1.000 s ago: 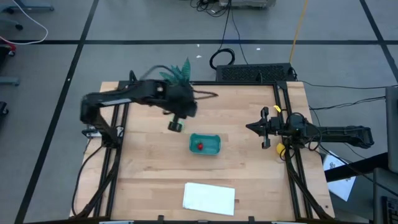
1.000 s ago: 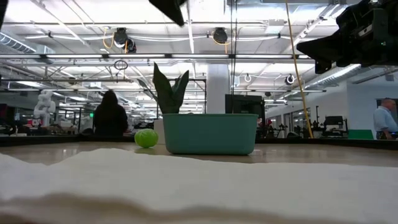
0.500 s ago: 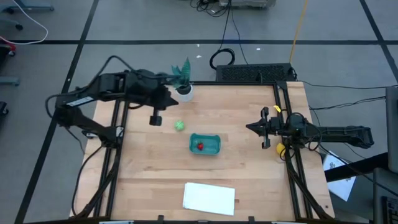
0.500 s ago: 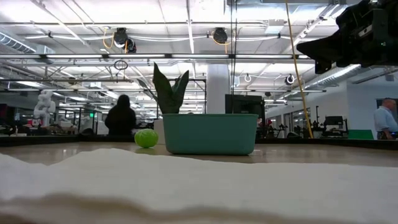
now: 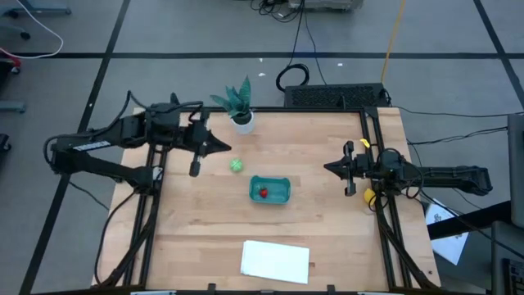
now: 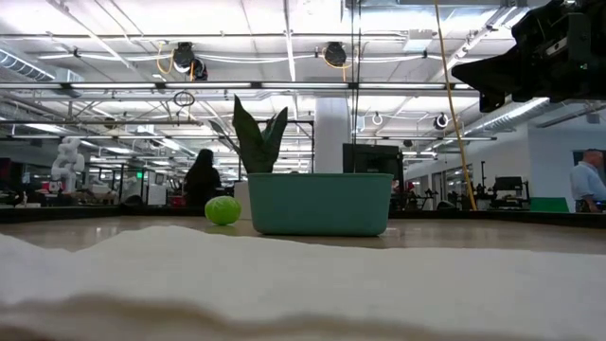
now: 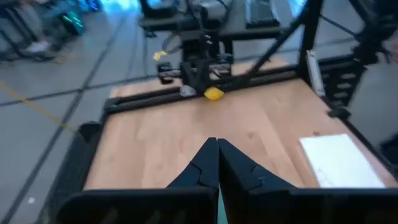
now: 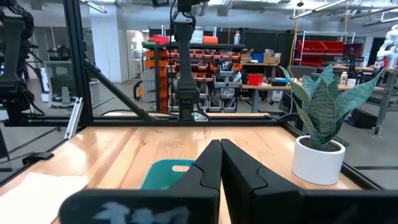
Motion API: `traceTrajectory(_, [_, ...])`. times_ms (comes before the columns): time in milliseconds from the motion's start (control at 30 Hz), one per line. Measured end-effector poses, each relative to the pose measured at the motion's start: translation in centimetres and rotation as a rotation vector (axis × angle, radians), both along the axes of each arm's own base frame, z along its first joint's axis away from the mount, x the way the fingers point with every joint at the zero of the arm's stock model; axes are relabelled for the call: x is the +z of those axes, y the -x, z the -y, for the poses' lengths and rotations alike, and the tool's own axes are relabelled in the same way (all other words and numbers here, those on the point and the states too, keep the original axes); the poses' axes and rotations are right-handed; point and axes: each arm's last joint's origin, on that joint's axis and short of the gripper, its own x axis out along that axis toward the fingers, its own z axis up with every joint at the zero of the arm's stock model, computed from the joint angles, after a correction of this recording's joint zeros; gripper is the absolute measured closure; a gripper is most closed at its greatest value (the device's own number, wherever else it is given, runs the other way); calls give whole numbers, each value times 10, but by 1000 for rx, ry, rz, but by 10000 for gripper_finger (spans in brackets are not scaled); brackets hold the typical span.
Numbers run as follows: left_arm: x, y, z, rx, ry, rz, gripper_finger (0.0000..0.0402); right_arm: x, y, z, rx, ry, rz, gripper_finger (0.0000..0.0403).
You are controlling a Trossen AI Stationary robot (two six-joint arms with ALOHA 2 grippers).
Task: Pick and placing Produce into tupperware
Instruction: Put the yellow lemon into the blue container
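The teal tupperware [image 5: 269, 190] sits mid-table with the red strawberry piece [image 5: 263, 193] inside it. The round green piece [image 5: 236, 165] rests on the wood just to its far left, also seen in the low view [image 6: 222, 210] beside the tupperware [image 6: 320, 204]. The yellow lemon piece [image 5: 370, 197] lies at the table's right edge by the right arm, and shows in the left wrist view [image 7: 213, 94]. My left gripper [image 5: 223, 147] is shut and empty, left of the green piece. My right gripper [image 5: 332, 168] is shut, hovering right of the tupperware.
A potted green plant in a white pot [image 5: 240, 115] stands near the far edge. A flat white sheet [image 5: 275, 260] lies by the near edge. Black frame rails run along the table's left and right sides [image 5: 385, 229]. A person walks in the room behind [image 6: 203, 175].
My left arm has risen and drawn back from beside the tupperware toward the table's left edge, turning until its fingers point toward the right. The green piece has stayed on the wood where it was. The right arm kept still.
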Motion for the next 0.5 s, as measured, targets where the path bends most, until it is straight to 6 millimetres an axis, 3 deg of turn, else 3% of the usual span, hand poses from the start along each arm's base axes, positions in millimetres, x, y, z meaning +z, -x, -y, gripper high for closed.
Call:
traceTrajectory(367, [-52, 29, 5, -17, 110, 227, 401, 0, 0, 0, 1, -13, 1, 403])
traceTrajectory(500, [-77, 40, 4, 88, 100, 263, 401, 0, 0, 0, 1, -16, 0, 403])
